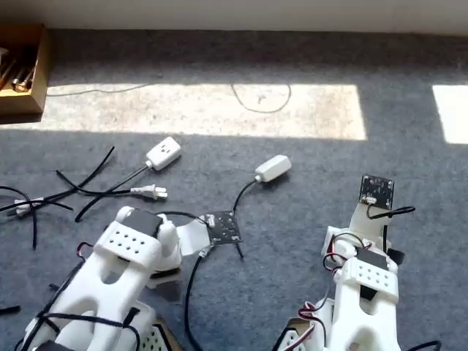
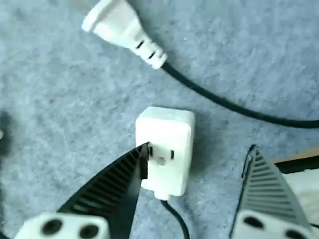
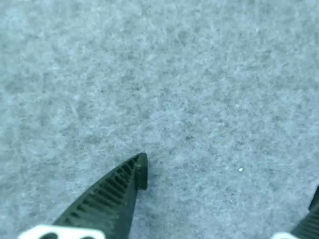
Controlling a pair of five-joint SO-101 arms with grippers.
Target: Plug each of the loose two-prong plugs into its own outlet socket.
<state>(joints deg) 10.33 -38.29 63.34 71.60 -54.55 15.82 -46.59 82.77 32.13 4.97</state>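
An outlet socket (image 2: 164,149), a white block with its two slots facing up, lies on the grey carpet (image 2: 60,99) between the fingers of the left hand (image 2: 198,149). That hand is spread wide and grips nothing. One black ribbed fingertip (image 2: 139,157) touches the block's edge beside a slot, and the other stands clear on the block's far side. Near the block but apart from it lies a white plug (image 2: 119,30), its black cord (image 2: 224,104) trailing off across the carpet.

From the high view, a two-prong plug (image 1: 151,192) lies left of centre with its prongs pointing right. A white socket block (image 1: 162,153) sits just above it, and an oblong white outlet socket (image 1: 273,168) lies nearer the middle. None of these are the pieces under the left hand. The left arm (image 1: 124,256) takes up the lower left, the right arm (image 1: 369,285) the lower right.

The right hand (image 3: 229,174) is spread wide too, over the carpet, holding nothing.

A wooden box (image 1: 25,69) sits in the upper left corner. Loose black cables (image 1: 44,197) straggle along the left edge. A thin wire loop (image 1: 259,99) lies on the sunlit strip at top centre.
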